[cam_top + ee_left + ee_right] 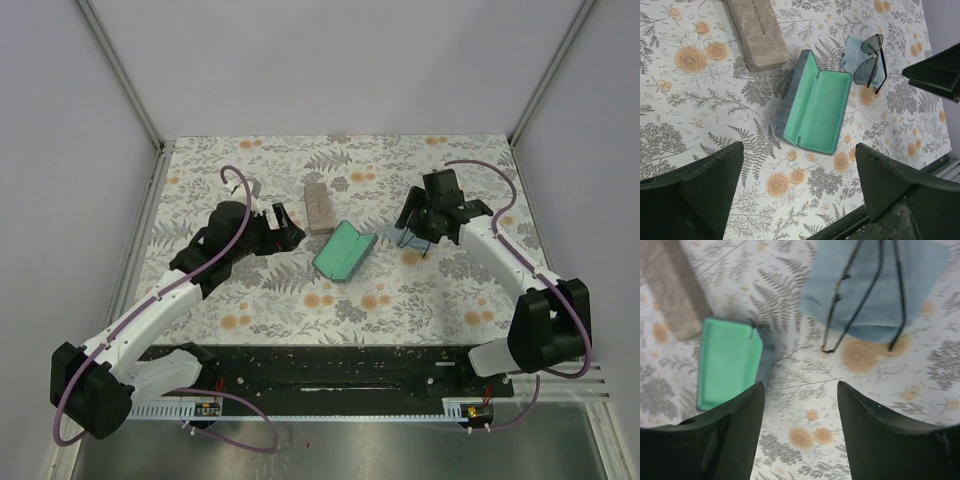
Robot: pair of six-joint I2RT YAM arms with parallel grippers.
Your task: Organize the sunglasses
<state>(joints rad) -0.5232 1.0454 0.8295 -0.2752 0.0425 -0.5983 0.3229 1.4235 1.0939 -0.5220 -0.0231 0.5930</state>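
Open case (815, 102), green inside, flat on the flowery surface (700, 120). In the top view, just right of the case, the sunglasses (869, 59), partly on a blue cloth (851, 50), not touching the case. Behind the case, a shut tan case (756, 32), near but apart. Left of the case, the left tool (290, 235), fingers wide apart, holding nothing. Right of the case, close by the sunglasses, the right tool (800, 385), also wide apart, holding nothing.
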